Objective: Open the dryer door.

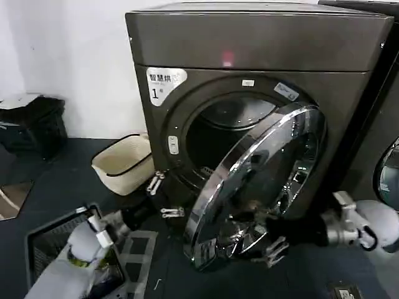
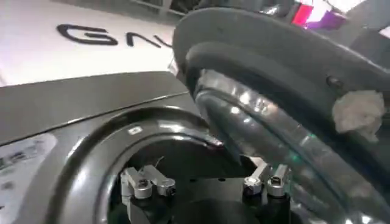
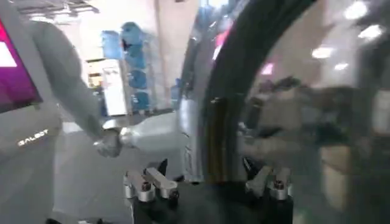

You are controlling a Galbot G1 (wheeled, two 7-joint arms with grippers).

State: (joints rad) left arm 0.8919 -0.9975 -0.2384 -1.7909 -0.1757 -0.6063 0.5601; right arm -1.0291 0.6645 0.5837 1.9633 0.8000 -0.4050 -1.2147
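We see the dryer [image 1: 262, 56] standing against the white wall, its white "1" sticker [image 1: 163, 83] at the upper left of its front. The dryer door [image 1: 262, 180] is swung partly open, its chrome ring tilted away from the drum opening [image 1: 215, 134], hinged at the side nearer the neighbouring dark machine [image 1: 383, 124].

Our right hand [image 1: 269, 247] sits at the lower edge of the dryer door, on its outer chrome side, the arm reaching in from the neighbouring machine's side. In the right wrist view its fingers [image 3: 146, 184] stand apart, with the door's dark rim [image 3: 231, 109] just beyond them; we cannot tell whether they touch it.

Our left hand [image 1: 162, 198] is low in front of the dryer, just below the drum opening, beside the door's inner side. The left wrist view shows its fingers [image 2: 146, 181] spread wide, holding nothing.

A cream basket [image 1: 123, 163] rests on the floor beside the dryer.
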